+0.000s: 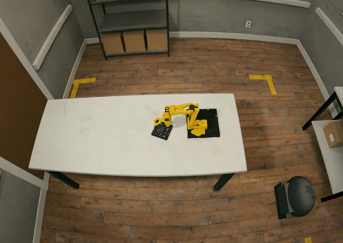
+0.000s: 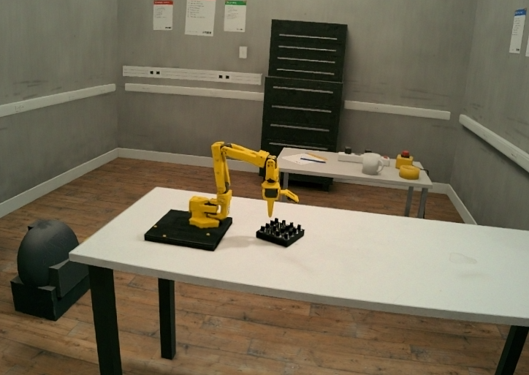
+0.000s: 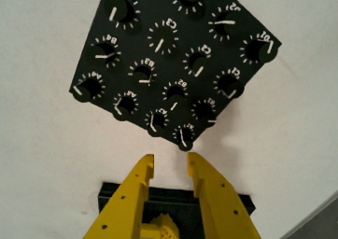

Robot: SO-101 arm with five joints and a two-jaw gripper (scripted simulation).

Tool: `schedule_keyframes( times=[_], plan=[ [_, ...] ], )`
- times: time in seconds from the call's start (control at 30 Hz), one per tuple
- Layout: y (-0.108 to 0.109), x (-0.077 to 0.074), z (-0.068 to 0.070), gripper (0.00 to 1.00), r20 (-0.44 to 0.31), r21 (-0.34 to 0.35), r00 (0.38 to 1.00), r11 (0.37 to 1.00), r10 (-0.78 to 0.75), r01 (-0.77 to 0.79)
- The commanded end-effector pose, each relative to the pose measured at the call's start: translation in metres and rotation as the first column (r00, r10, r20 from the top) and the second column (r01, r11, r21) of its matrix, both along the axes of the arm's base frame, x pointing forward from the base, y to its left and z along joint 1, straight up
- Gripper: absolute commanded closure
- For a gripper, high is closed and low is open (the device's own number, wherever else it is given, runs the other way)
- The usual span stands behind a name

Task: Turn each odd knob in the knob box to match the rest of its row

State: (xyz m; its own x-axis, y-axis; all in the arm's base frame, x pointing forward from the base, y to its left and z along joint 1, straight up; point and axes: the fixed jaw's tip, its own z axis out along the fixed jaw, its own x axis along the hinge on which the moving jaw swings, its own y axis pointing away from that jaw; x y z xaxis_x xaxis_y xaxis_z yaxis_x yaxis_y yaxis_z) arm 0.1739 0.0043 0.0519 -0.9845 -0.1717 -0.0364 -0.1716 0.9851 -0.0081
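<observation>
The black knob box (image 1: 161, 131) (image 2: 280, 234) (image 3: 138, 43) lies on the white table (image 1: 111, 140) (image 2: 363, 267), turned at an angle. In the wrist view its labelled knobs show with white pointers, such as A1 (image 3: 186, 134), A4 (image 3: 89, 88), B2 (image 3: 176, 92) and C3 (image 3: 163, 36). My yellow gripper (image 1: 163, 123) (image 2: 269, 214) (image 3: 170, 160) points down and hangs above the box near the A1 corner, touching no knob. Its fingers stand close together with only a narrow gap and nothing between them.
The arm's base sits on a black plate (image 1: 212, 123) (image 2: 171, 232) beside the box. A second table (image 2: 354, 172) with a jug and small items stands behind. A shelf with cardboard boxes (image 1: 132, 21) stands by the far wall.
</observation>
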Motion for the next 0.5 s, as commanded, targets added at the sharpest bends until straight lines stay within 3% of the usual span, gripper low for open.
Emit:
schedule_keyframes(
  times=[0.0, 0.47],
  plan=[
    [-0.001, -0.003, -0.004, 0.90, -0.034, 0.002, 0.999, 1.000, 0.002, -0.002],
    [-0.001, 0.013, -0.003, 0.90, -0.034, 0.002, 0.999, 1.000, 0.002, -0.002]
  ],
)
